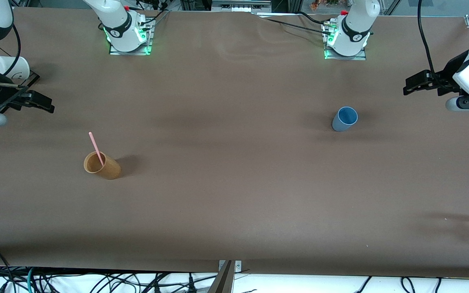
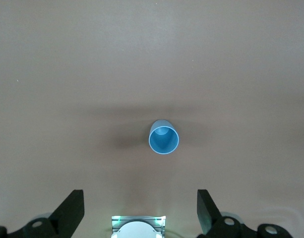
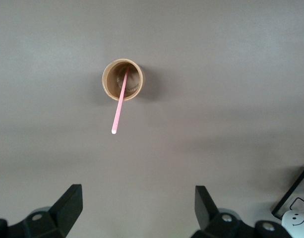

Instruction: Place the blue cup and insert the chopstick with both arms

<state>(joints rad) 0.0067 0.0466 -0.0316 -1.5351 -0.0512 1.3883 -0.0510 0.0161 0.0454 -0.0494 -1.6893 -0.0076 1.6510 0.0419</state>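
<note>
Front view showed my left gripper (image 1: 411, 87) and right gripper (image 1: 45, 105) wide open and empty, high above the blue cup (image 1: 344, 119) and the chopstick (image 1: 96, 149), which leaned in the tan cup (image 1: 102, 165), nothing yet started.

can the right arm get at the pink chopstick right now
Probably yes. The chopstick stands leaning in the tan cup, its top poking out, nothing around it. The right gripper is open, up over bare table.

L pincer (image 2: 139, 213) & R pincer (image 3: 137, 210) both hang high over table, jaws wide, empty, arms waiting.
</note>
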